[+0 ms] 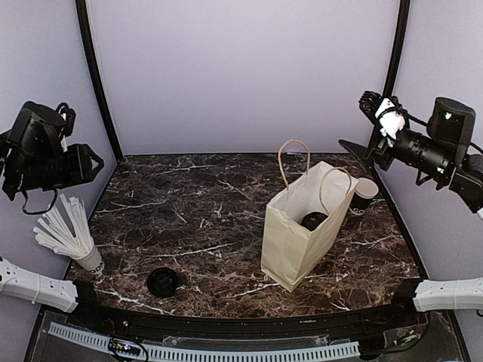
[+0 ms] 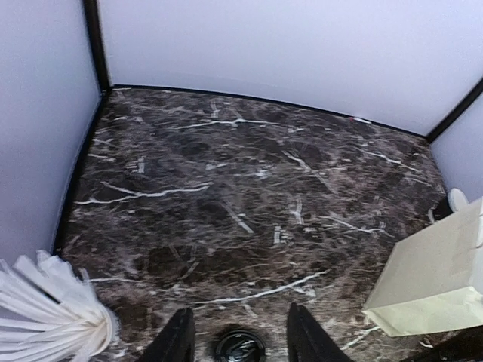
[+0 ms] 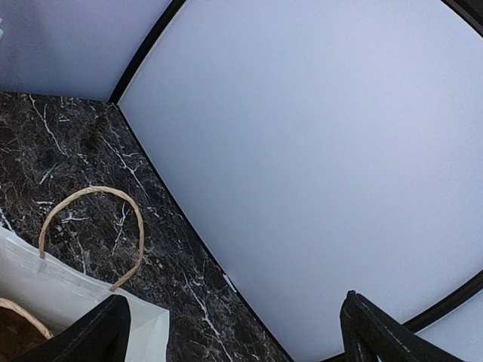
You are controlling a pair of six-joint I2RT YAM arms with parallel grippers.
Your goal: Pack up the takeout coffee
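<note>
The takeout coffee (image 1: 314, 220) stands inside the open paper bag (image 1: 296, 241); only its black lid shows through the bag's mouth. High at the left edge, my left gripper (image 2: 240, 313) is open with nothing between its fingers, and far beneath it the loose black lid (image 2: 239, 348) lies on the table. My right gripper (image 3: 232, 302) is raised at the right above the bag's far side. Its jaws stand wide apart and empty. Both bag handles show in the right wrist view, one only in part.
A matching black cup with a bare white rim (image 1: 365, 194) stands behind the bag at the right. A cup of white stirrers (image 1: 72, 235) sits at the left edge. The flat black lid (image 1: 162, 281) lies front left. Walls close in the marble table (image 1: 196, 219).
</note>
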